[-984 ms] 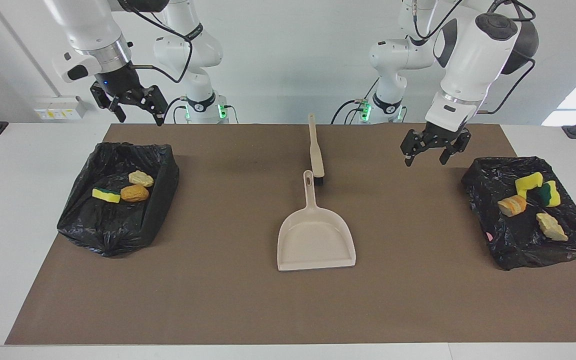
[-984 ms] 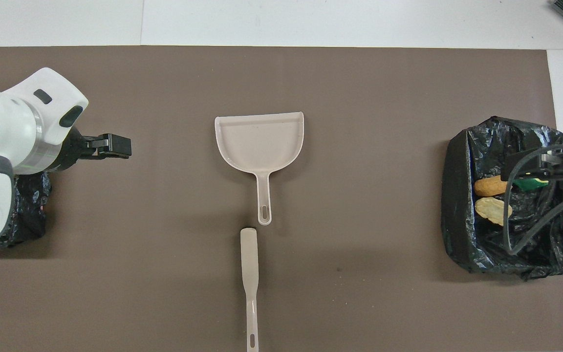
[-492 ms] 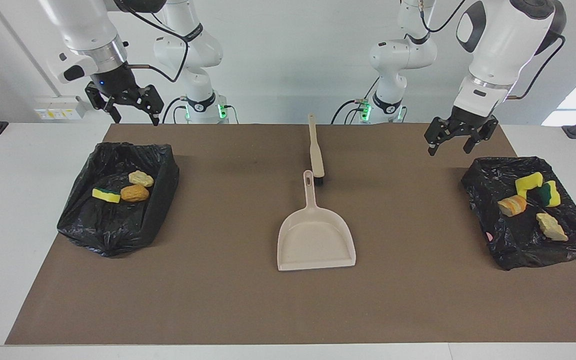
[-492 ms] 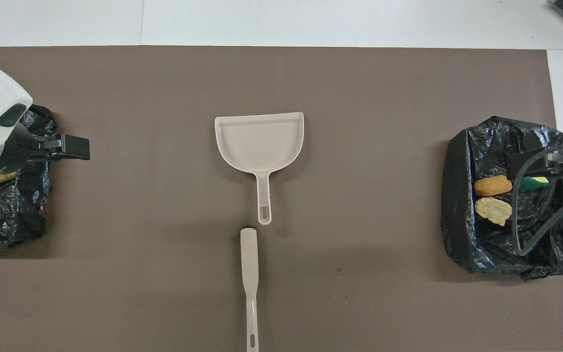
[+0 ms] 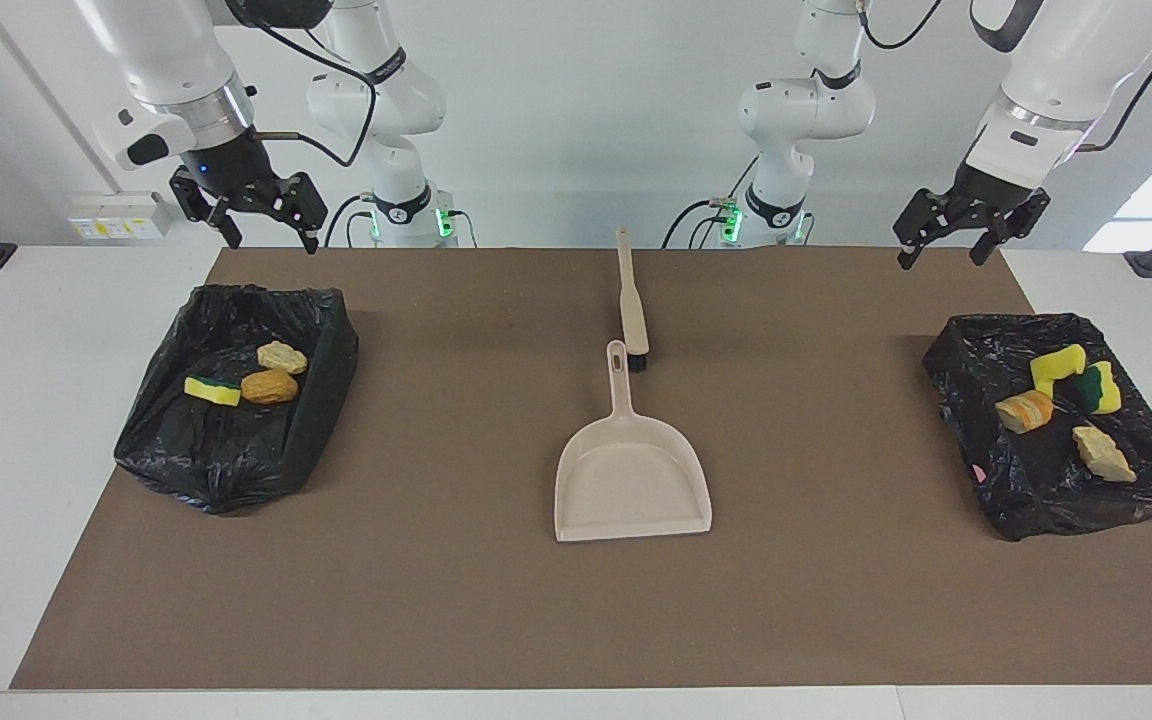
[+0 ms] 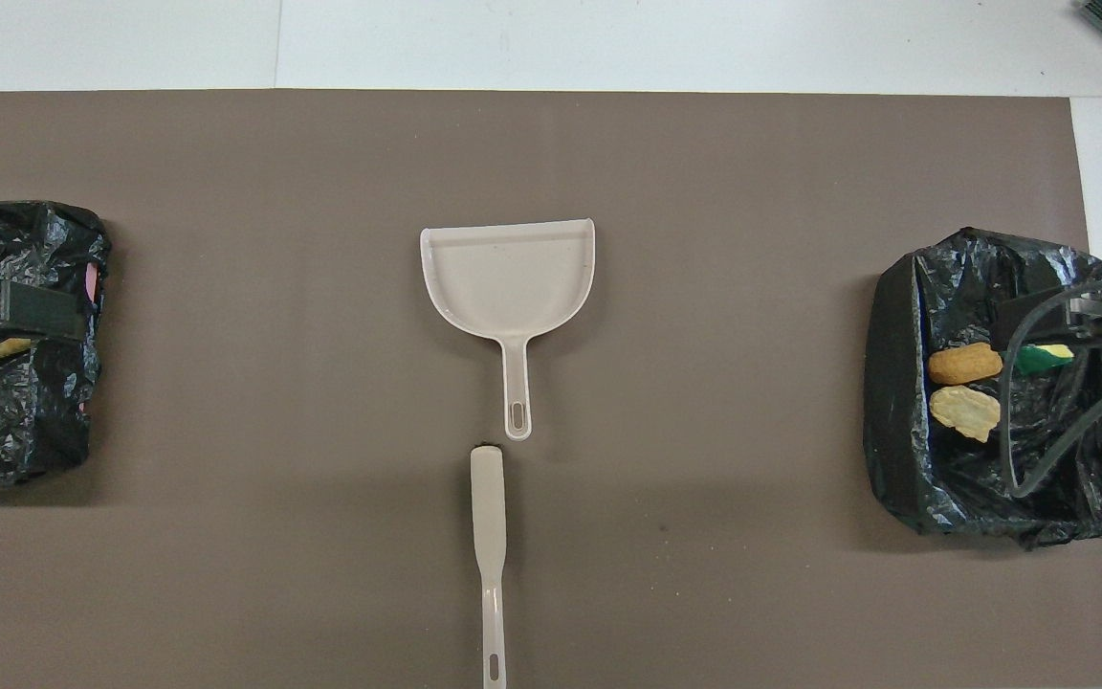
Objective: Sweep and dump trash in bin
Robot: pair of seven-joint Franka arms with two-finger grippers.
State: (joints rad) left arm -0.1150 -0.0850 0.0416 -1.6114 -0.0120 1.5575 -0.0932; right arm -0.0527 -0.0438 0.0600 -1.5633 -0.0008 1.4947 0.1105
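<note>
A: What do you see close to the robots?

B: You have the left gripper up in the air over the mat edge at the left arm's end. Its fingers are spread wide and hold nothing. You have the right gripper up too, over the mat edge at the right arm's end, spread wide and bare.

A: And on the mat?

B: Look at the brush in the middle. It lies flat, closest to the robots. Just past its bristle end comes the dustpan, handle toward the robots, mouth pointing away. You can see nothing in it.

A: Where is the trash?

B: It sits in two black bag-lined bins. Three chunks lie in the bin at the right arm's end. Four chunks lie in the bin at the left arm's end.
</note>
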